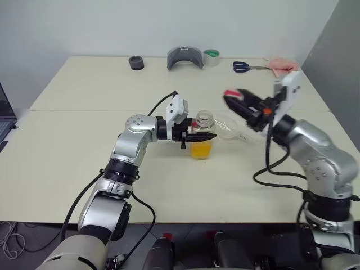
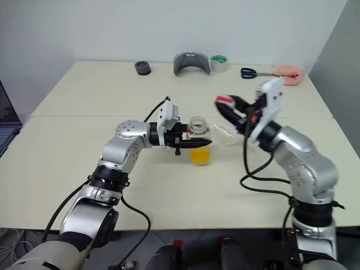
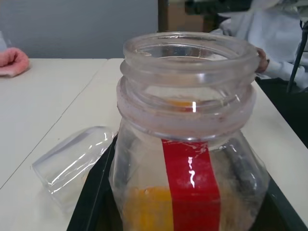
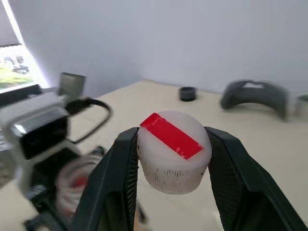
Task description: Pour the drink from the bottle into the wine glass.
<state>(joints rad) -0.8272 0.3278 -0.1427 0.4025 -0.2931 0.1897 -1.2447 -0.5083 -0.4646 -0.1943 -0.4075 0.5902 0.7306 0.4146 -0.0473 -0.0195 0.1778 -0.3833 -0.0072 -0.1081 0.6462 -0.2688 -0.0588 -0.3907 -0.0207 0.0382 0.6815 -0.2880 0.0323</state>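
My left gripper (image 1: 194,136) is shut on the bottle (image 1: 202,132), which is held upright in the air above the middle of the table with its wide mouth uncovered. The orange drink (image 1: 201,149) fills its lower part, and a red label strip (image 3: 190,187) runs down its side. My right gripper (image 1: 233,98) is raised to the right of the bottle and shut on the white cap (image 4: 173,151), which has a red strip on top. The clear wine glass (image 1: 229,128) appears to lie on its side on the table just right of the bottle, below the right gripper.
Along the table's far edge sit a black tape roll (image 1: 135,62), a grey curved object (image 1: 184,57), a green-and-white tape roll (image 1: 211,57), blue-handled scissors (image 1: 247,66) and a pink cloth (image 1: 283,65). A person's white sleeve (image 3: 269,33) is beyond the table.
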